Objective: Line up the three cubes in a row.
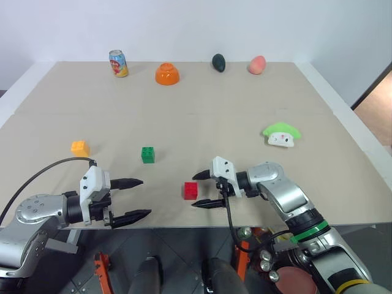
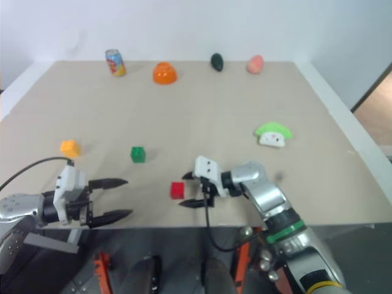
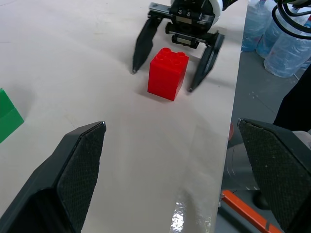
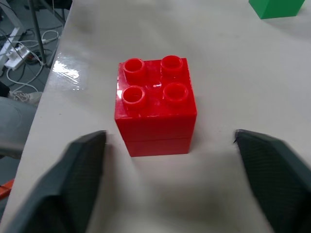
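The right gripper (image 1: 203, 189) reaches in along the table (image 1: 245, 116) with its fingers apart on either side of the red cube (image 1: 190, 190), not yet touching it, while the left gripper (image 1: 135, 198) hovers spread and empty off to the cube's other side. The green cube (image 1: 147, 154) sits just beyond the red one, and the yellow-orange cube (image 1: 79, 147) lies well apart, past the left gripper. A clean pick likely calls for centring the red cube between the fingers and closing squarely on its flat sides, low on its sides.

Right gripper (image 1: 203, 190) open, straddling red cube (image 1: 190, 190).
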Controlling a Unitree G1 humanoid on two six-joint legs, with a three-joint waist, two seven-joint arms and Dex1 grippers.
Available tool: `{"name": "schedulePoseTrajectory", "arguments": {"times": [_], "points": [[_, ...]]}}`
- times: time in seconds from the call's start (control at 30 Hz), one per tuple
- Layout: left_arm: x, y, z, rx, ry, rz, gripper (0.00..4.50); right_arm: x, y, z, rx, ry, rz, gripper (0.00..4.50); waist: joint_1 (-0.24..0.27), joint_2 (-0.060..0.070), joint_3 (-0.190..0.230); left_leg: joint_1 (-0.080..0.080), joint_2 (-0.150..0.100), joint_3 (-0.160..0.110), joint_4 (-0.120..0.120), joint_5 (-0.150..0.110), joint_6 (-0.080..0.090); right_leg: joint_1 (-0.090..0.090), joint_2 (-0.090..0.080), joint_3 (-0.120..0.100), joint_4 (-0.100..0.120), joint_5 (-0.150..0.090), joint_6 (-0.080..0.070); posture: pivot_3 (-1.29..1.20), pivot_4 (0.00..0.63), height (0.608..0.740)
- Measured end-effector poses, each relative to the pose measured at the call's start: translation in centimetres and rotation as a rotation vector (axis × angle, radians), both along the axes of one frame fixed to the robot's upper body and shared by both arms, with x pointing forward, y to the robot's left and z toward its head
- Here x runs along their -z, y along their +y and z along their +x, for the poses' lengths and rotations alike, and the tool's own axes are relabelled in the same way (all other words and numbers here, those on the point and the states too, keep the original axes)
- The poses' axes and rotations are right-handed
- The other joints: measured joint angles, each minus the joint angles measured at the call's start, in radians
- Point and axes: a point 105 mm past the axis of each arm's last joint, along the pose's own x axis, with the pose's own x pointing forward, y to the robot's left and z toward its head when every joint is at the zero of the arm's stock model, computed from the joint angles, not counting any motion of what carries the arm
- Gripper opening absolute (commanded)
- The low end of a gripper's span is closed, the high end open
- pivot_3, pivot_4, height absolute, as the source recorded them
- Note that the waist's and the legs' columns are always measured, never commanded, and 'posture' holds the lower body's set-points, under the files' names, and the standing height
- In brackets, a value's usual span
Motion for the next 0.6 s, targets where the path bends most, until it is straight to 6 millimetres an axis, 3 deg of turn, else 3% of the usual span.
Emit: {"name": "schedulePoseTrajectory", "arguments": {"times": [0.17, 0.43, 0.57, 0.6], "points": [[0.0, 0.0, 0.0, -0.002, 0.000, 0.000, 4.50, 0.1, 0.1, 0.2, -0.002, -0.003, 0.001, 1.19, 0.000, 0.000, 0.000, 0.000, 0.000, 0.000, 0.000, 0.000, 0.000, 0.000, 0.000, 0.000, 0.000, 0.000, 0.000, 0.00, 0.150, 0.738], [0.0, 0.1, 0.1, 0.000, -0.005, -0.009, 4.50, 0.1, -0.2, 0.2, -0.007, -0.012, -0.009, 1.14, 0.000, 0.000, 0.000, 0.000, 0.000, 0.000, 0.000, 0.000, 0.000, 0.000, 0.000, 0.000, 0.000, 0.000, 0.000, 0.00, 0.150, 0.738], [-0.3, -0.4, 0.3, 0.030, -0.018, -0.013, 4.50, -0.2, -2.5, 0.6, 0.033, -0.020, -0.042, 1.14, 0.006, 0.000, 0.000, -0.001, 0.000, 0.000, 0.001, 0.000, 0.000, 0.001, -0.001, 0.000, 0.000, 0.000, 0.000, 0.00, 0.150, 0.738], [-0.6, -0.8, 0.4, 0.052, -0.026, -0.016, 4.50, -0.6, -3.9, 0.9, 0.056, -0.030, -0.063, 1.14, 0.007, 0.000, 0.000, -0.001, 0.000, 0.001, 0.001, 0.000, 0.000, 0.001, -0.001, 0.000, 0.000, 0.000, 0.000, 0.00, 0.150, 0.738]]}}
